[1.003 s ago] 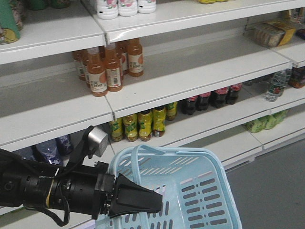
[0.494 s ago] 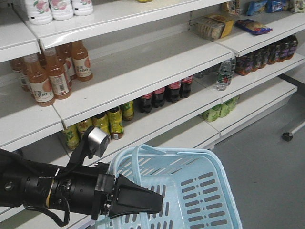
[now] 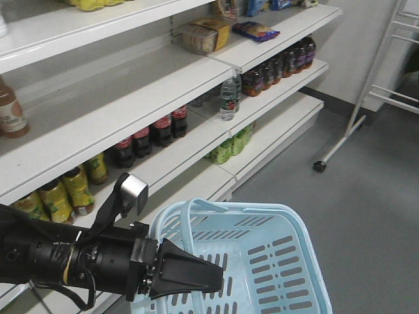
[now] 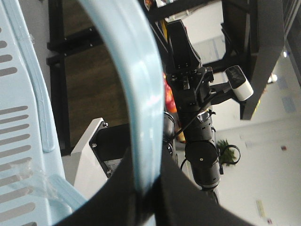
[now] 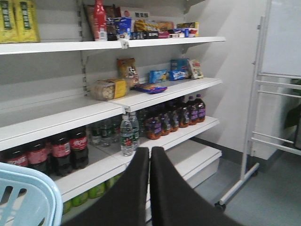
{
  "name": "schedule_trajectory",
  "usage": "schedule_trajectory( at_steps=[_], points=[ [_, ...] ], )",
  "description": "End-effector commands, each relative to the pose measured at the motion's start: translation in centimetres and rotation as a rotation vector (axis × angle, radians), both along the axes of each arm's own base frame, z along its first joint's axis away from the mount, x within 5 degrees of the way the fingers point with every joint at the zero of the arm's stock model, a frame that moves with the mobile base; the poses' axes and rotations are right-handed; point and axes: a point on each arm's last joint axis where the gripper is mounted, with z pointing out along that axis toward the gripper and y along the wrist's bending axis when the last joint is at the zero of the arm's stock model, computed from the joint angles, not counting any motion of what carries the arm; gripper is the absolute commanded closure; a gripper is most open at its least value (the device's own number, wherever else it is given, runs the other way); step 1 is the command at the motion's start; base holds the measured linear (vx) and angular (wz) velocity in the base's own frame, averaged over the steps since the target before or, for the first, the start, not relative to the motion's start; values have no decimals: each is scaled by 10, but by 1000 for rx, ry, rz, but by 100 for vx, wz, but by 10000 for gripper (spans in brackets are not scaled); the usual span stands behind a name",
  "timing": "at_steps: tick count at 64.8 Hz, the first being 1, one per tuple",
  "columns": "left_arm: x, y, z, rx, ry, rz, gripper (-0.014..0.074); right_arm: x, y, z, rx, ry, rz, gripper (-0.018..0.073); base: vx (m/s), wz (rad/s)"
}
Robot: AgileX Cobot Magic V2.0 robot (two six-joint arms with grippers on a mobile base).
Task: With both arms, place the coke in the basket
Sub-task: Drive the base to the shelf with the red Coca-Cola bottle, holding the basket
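At the lower left of the front view the black left arm reaches in level. The left gripper (image 3: pixel 216 278) lies at the near rim of the light blue basket (image 3: pixel 291 261). The left wrist view shows its fingers clamped on the basket's handle (image 4: pixel 141 94), which runs up between them. Behind the arm, yellow-labelled bottles (image 3: pixel 75 190) stand on a low white shelf. Just right of them is a row of coke bottles (image 3: pixel 162 129), red-capped and upright on the shelf, well apart from the basket. In the next bay to the right stands a clear water bottle (image 3: pixel 227 104), then dark bottles with purple labels (image 3: pixel 275 69). A white frame on a castor (image 3: pixel 366 85) stands on the grey floor at far right. In the right wrist view the right gripper (image 5: pixel 149 153) has its fingers pressed together with nothing between them. It points at the shelves, with the coke bottles to its left.
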Motion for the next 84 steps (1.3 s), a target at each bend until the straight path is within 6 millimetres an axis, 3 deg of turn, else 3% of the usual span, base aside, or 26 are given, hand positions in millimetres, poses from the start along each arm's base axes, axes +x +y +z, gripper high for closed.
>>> schedule_trajectory(
  at_steps=[1, 84],
  points=[
    [-11, -1, 30, -216, 3, -114, 603, -1, 0, 1, -10, -69, 1, 564, 9, -52],
    [-11, -1, 30, -216, 3, -114, 603, -1, 0, 1, -10, -69, 1, 564, 15, -53]
  ],
)
